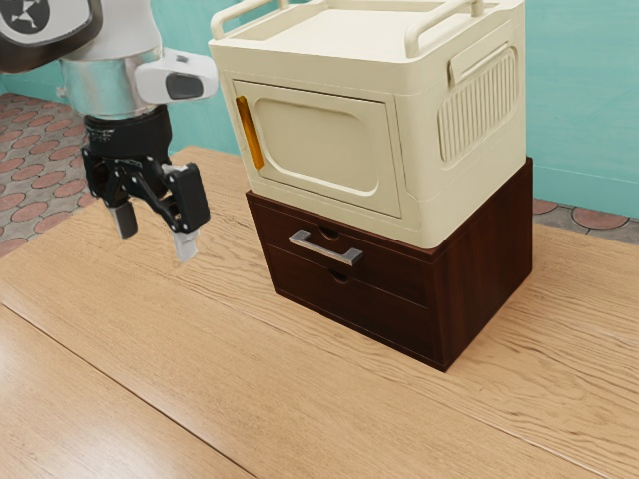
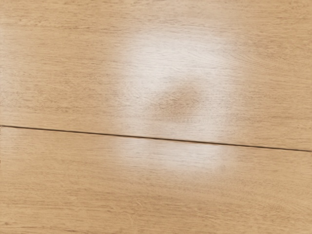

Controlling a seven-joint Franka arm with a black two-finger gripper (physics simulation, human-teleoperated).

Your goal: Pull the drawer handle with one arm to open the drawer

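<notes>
Two fingers of the black gripper [image 1: 154, 236] stand well apart with nothing between them, so the jaws are released. They are above the light wooden table [image 1: 140, 349]. The silver metal bar handle [image 1: 324, 250], which the task asks to pull, is on the upper drawer of the dark brown wooden drawer box [image 1: 487, 257], toward three o'clock from the gripper in the exterior view. The drawer front looks level with the box, so I judge it is closed and the approach is the step in hand. The wide opening probably is kept for receiving the bar; next, the hand should turn toward the front and come around it.

On the box sits the cream plastic cabinet [image 1: 310, 150]; its orange handle [image 1: 250, 133], at ten o'clock from the silver one, could be taken by mistake. The cabinet's top is cut off, and the drawer's inside is hidden. In the wrist view, pale glare makes the wood grain hard to read.
</notes>
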